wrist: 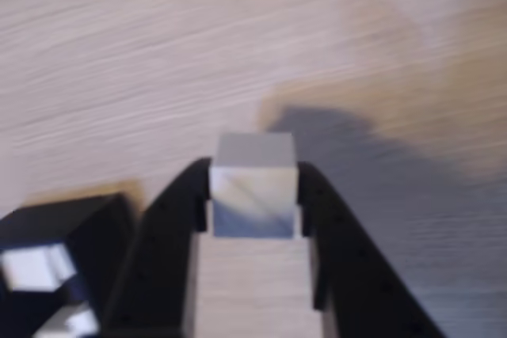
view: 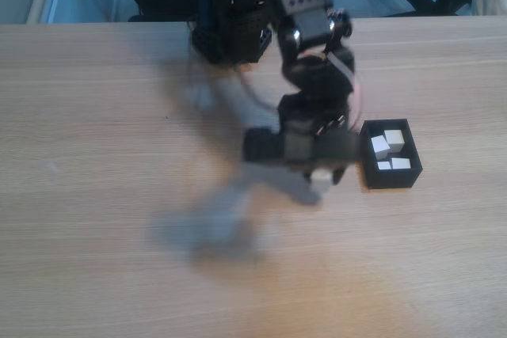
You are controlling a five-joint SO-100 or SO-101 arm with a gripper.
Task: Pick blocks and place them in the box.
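Much of the fixed view is smeared by motion blur: the arm (view: 305, 61) reads as a dark mass, and the gripper (view: 321, 178) at its lower end is hard to separate from its grey shadow on the table (view: 119, 116), so from there only a pale patch at the fingertips can be made out. The wrist view settles it: the two black fingers (wrist: 170, 227) are closed on a white block (wrist: 253, 195), one pad against each side face, with the block's top and near face showing and its lower part blurred into the wood between the fingers. Whether the block is lifted clear of the table or resting on it cannot be told. The box (wrist: 71, 227) sits just beside the left finger in the wrist view, cut off by the left and bottom edges of that picture, so only one corner, part of a thick wall and bits of white blocks inside it appear. In the fixed view the box (view: 390, 153) is whole, just to the right of the fingertips, close to the gripper body, with about four white blocks (view: 380, 146) lying loosely inside; their exact number is hard to fix. Ahead of the fingertips and to the right of the right finger in the wrist view lies bare wood crossed by a dark shadow. In the fixed view open table stretches left of and below the fingers.
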